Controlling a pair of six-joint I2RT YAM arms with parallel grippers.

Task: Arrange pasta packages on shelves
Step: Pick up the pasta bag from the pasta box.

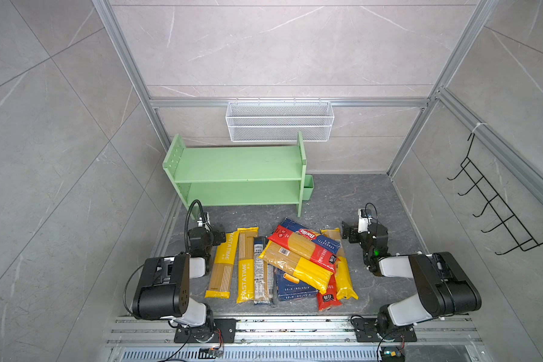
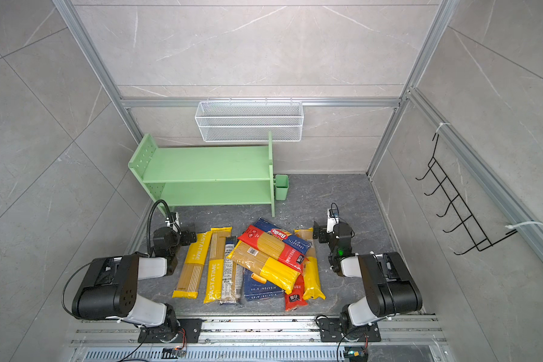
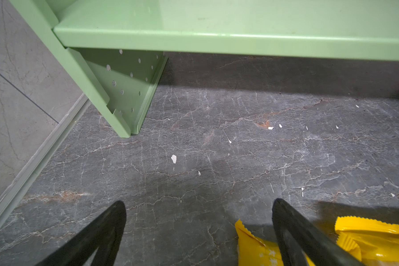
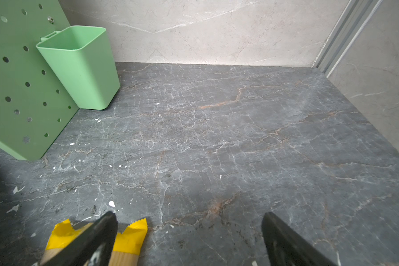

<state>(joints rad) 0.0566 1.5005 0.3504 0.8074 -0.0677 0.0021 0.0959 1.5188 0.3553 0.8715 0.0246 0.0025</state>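
The dark marble surface point(image 1: 342, 200) leaves an open strip between the pale green shelves point(image 1: 239, 164) at the back and the pasta packages point(image 1: 298, 250) near the front. Some packages lie front-to-back, and the stacked ones lie diagonally. The left tool point(image 3: 198, 203) and right tool point(image 4: 189, 215) flank them, both spread wide and empty.

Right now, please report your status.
Left claw open, empty. Right claw open, empty. Pasta packages heaped on floor, none shelved. Shelves bare, nothing blocking.
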